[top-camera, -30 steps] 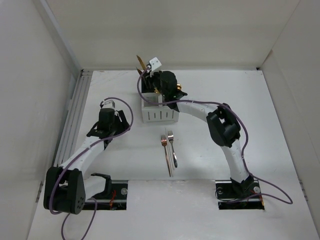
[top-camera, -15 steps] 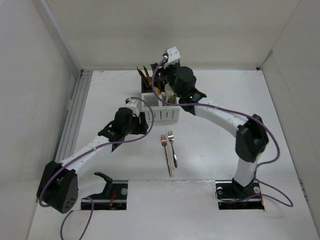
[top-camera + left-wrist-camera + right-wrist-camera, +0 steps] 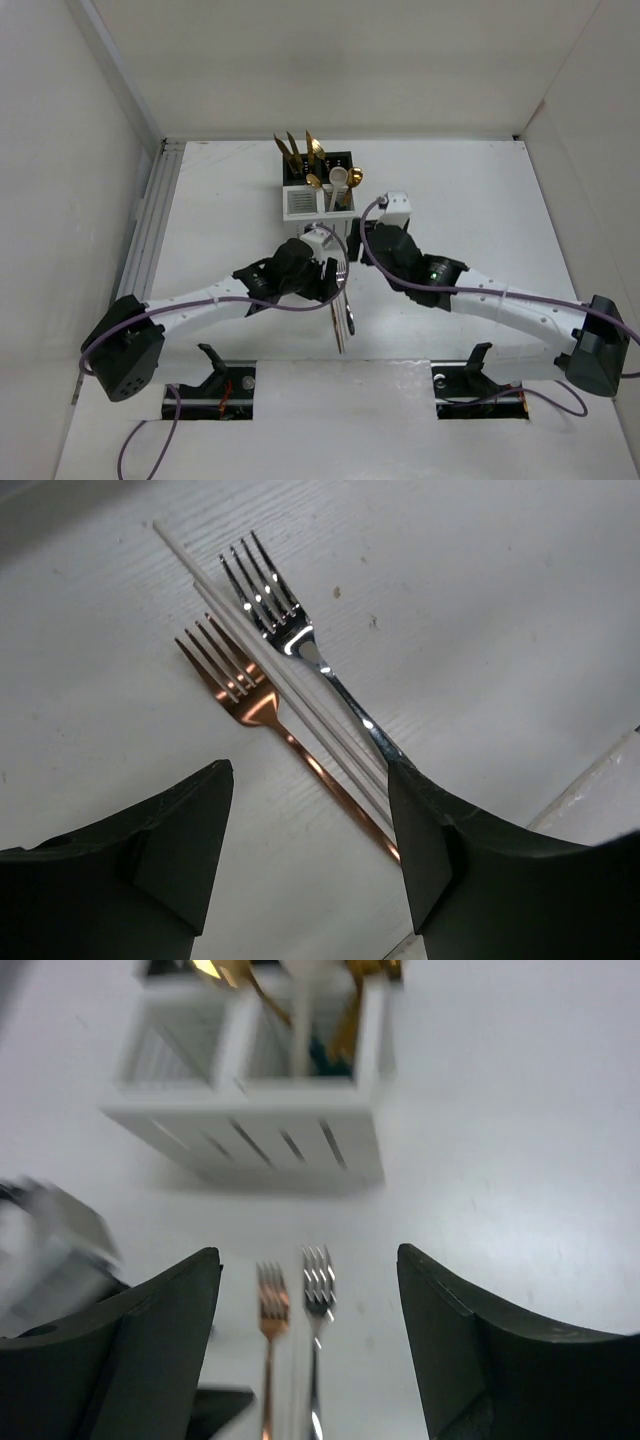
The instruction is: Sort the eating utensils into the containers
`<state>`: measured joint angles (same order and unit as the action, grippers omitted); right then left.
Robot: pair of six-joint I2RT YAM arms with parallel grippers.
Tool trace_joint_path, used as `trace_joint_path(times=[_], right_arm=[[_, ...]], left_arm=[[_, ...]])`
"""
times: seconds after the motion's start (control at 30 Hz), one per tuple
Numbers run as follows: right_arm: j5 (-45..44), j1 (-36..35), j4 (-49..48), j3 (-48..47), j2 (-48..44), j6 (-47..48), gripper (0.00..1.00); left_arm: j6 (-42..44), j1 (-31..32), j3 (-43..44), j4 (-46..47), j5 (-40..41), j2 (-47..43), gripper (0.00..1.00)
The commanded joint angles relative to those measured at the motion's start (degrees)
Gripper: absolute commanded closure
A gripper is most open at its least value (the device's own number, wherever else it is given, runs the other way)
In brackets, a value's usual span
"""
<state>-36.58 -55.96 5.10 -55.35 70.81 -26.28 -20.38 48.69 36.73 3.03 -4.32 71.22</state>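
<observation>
Your right end effector (image 3: 308,1255) came back near from the white container (image 3: 305,203), spread and empty. Your left end effector (image 3: 310,770), spread too, moved over the forks (image 3: 285,630). Grab them next.

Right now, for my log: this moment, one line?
left gripper open above copper fork | right gripper open, empty | silver fork, white chopsticks unsorted
</observation>
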Motion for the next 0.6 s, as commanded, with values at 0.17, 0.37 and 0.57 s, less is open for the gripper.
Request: trace_joint_path(times=[0.17,0.37,0.57], right_arm=[[-6.8,-4.1,20.7,5.9,-4.9,-21.5,0.25],[-9.7,-4.1,20.2,7.0,-6.7,-22.1,0.25],[-11.7,-4.1,23.9,7.0,-6.7,-26.0,0.25]], left_arm=[[-8.3,-0.1,-1.0,-6.5,-0.3,2.8,0.53],[-8.3,0.4,-1.5,-7.7,-1.7,4.5,0.58],[-7.7,2.4,-0.3,-6.5,-3.9,6.2,0.47]])
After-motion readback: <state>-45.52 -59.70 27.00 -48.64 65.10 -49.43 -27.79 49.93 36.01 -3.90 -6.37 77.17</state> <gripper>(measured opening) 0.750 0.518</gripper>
